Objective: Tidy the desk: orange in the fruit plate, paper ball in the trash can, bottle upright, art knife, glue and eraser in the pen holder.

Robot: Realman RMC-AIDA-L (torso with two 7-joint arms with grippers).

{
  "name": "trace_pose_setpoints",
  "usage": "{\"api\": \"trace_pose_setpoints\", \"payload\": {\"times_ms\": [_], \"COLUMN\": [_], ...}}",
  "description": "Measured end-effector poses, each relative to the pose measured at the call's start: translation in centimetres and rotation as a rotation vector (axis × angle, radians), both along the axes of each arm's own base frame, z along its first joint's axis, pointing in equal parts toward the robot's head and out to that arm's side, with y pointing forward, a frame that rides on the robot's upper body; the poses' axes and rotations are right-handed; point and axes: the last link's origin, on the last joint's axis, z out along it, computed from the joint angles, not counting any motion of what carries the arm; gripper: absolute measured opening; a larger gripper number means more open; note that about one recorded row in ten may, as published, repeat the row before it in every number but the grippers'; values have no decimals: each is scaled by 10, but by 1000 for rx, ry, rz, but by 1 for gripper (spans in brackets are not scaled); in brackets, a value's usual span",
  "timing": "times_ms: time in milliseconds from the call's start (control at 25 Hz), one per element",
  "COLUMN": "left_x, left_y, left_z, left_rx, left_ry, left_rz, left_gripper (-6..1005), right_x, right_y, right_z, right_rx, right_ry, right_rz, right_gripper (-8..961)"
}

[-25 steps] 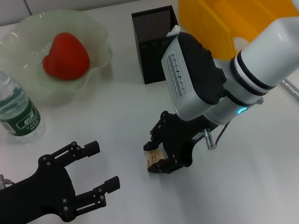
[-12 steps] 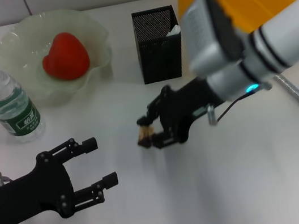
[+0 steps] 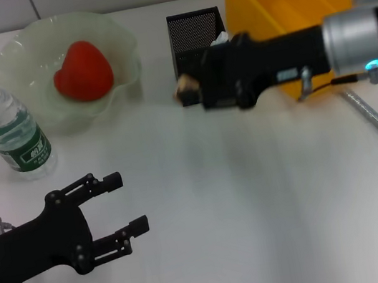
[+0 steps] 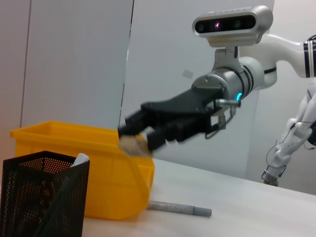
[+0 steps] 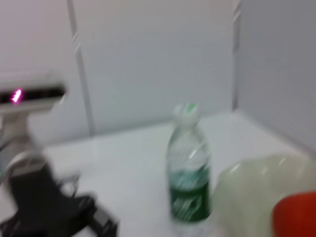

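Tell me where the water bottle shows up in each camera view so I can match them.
Head view: water bottle upright at the table's far left, beside the fruit plate.
Left wrist view: not in it.
Right wrist view: water bottle upright at centre, fruit plate next to it.
Shared landmark: the fruit plate.

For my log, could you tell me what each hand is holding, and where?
The right hand pinches the eraser between its fingertips, above the desk near the pen holder. The left hand is open, holding nothing.

Black wire-mesh pen holder (image 3: pixel 199 54), glossy yellow bin (image 3: pixel 289 1), probably plastic.
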Motion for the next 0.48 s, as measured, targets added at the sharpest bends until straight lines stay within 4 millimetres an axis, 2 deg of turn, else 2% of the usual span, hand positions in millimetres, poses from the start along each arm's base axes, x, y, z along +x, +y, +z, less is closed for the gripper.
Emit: {"api": "trace_pose_setpoints", "payload": {"times_ms": [280,480], "left_x": [2,0], "left_y": [0,0], "left_z": [-3,-3], "left_rx": [14,48], "left_ry": [-22,-38], "left_rz": [17,47], "left_gripper": [802,802], "right_x": [16,21], "right_y": [12,22], "right_z": [22,24], "right_rx": [167,238], "right_ry": [151,170], "right_rz": [-84,-132], "right_gripper": [408,407]}}
